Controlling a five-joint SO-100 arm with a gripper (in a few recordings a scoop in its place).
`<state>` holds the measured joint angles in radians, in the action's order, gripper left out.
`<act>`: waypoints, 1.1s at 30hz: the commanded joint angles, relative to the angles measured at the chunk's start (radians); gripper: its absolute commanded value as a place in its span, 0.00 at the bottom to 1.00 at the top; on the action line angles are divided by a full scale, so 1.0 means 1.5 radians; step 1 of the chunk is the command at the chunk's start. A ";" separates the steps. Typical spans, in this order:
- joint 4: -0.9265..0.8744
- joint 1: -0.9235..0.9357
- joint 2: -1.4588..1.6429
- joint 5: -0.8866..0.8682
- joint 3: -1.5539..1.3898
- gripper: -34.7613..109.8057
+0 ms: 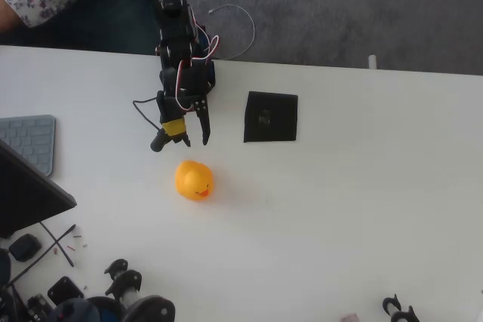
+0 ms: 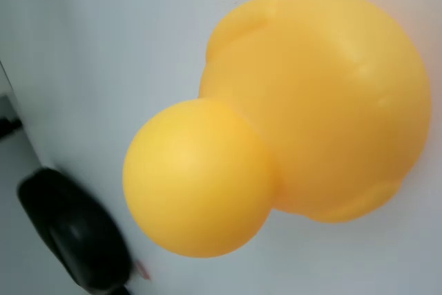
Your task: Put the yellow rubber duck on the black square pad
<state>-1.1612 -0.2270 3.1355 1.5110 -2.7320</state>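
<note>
- In the overhead view the gripper [image 1: 183, 141] hangs over the white table [image 1: 339, 209] with its jaws spread apart and nothing between them; both fingers point toward the near edge, the rounded thing at the left is the wrist camera.
- A small yellow block [image 1: 174, 127] sits on the gripper at the left finger.
- The yellow rubber duck [image 1: 195, 179] stands on the table just near-side of the fingertips, apart from them, its beak toward the near edge.
- In the wrist view the duck [image 2: 290, 115] shows close up, round head toward the lower left, body to the upper right.
- The black square pad [image 1: 271, 117] lies flat on the table to the right of the gripper, well apart from the duck, with a faint mark at its centre.
- A keyboard [image 1: 29, 141] lies at the left edge.
</note>
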 commanded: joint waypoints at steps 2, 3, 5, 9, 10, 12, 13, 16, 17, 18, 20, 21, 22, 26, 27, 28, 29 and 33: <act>0.018 0.061 0.006 0.057 0.022 0.33; 0.036 0.083 0.006 0.066 0.022 0.33; 0.079 0.125 0.006 0.079 0.016 0.33; 0.132 0.162 -0.003 0.086 0.012 0.33; 0.132 0.160 -0.003 0.086 0.011 0.33; 0.132 0.159 -0.003 0.086 0.002 0.33; 0.132 0.159 -0.003 0.085 -0.007 0.33; 0.132 0.161 -0.004 0.085 -0.039 0.35; 0.133 0.165 -0.004 0.086 -0.048 0.37; 0.133 0.166 -0.004 0.086 -0.056 0.40; 0.133 0.167 -0.003 0.079 -0.074 0.46; 0.133 0.167 -0.002 0.078 -0.082 0.48; 0.133 0.168 -0.002 0.077 -0.089 0.51; 0.133 0.169 0.004 0.076 -0.104 0.54; 0.133 0.169 0.004 0.076 -0.104 0.54; 0.139 0.169 0.005 0.076 -0.104 0.54; 0.140 0.169 0.005 0.076 -0.104 0.54; 0.143 0.160 0.005 0.079 -0.103 0.54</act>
<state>-0.9618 0.0031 3.1324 1.6137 -2.8793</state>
